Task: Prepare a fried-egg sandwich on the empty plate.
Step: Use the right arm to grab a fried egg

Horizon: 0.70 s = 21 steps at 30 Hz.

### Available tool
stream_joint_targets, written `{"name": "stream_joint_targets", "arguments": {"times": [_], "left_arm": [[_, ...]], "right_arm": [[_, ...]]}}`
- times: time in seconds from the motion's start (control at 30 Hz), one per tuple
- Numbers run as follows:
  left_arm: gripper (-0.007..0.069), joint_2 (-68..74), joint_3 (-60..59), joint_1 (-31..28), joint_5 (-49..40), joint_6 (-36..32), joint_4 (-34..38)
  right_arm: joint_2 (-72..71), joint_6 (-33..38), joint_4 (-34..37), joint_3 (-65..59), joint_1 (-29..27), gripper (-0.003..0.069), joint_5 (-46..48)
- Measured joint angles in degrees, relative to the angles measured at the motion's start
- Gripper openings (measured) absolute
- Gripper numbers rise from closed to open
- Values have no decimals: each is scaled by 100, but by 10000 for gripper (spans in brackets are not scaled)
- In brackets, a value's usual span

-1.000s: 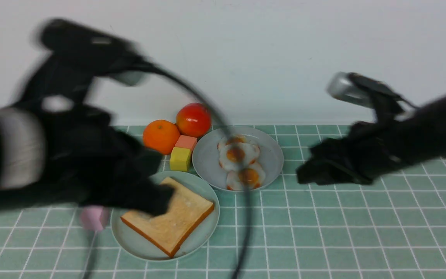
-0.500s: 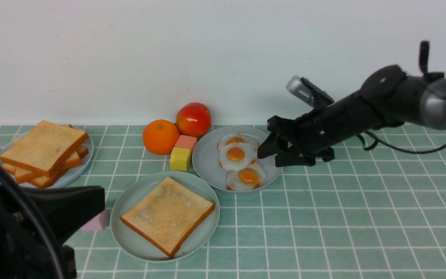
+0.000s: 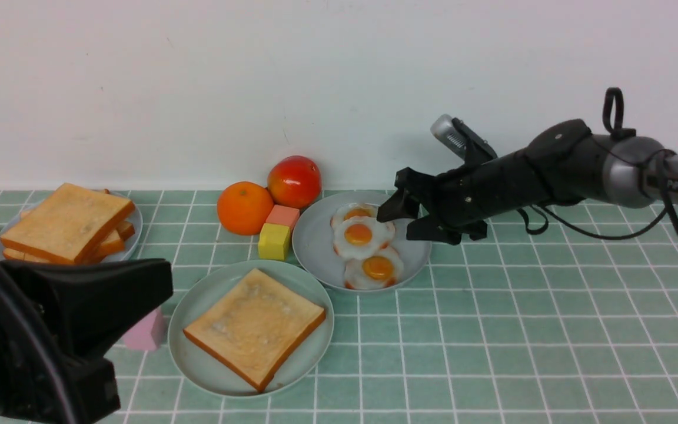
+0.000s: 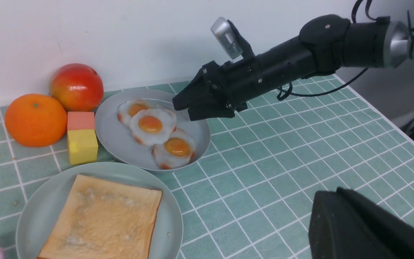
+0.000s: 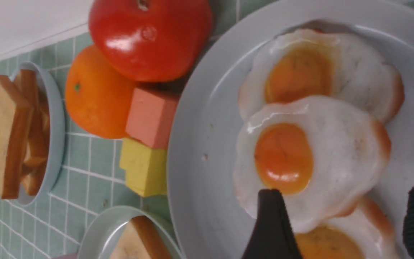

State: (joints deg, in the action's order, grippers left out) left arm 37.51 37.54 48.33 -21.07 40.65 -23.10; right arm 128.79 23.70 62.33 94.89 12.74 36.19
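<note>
soft, slippery egg [image 3: 364, 238] on the grey plate [image 3: 309, 248]; best pinched by the white's rim, yolk spared. right fingers [image 5: 274, 223] spread, empty; left gripper clenched. toast [image 3: 255, 327] light, stiffer, on the green plate [image 3: 181, 351].

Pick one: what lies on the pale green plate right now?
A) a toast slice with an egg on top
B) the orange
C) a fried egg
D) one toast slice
D: the pale green plate holds a single toast slice, its top bare, while all three fried eggs sit on the grey plate.
</note>
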Motion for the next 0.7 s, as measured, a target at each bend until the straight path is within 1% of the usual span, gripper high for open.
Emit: {"name": "stream_joint_targets", "arguments": {"times": [0.2,0.43,0.63,0.7], "left_arm": [[-13,0,0,0,0,0,0],[-13,0,0,0,0,0,0],[-13,0,0,0,0,0,0],[-13,0,0,0,0,0,0]], "right_arm": [[270,214,138,106,98,477,-109],[382,292,368,167,119,459,-252],[492,346,645,205,119,416,-374],[512,437,759,205,119,392,-378]]}}
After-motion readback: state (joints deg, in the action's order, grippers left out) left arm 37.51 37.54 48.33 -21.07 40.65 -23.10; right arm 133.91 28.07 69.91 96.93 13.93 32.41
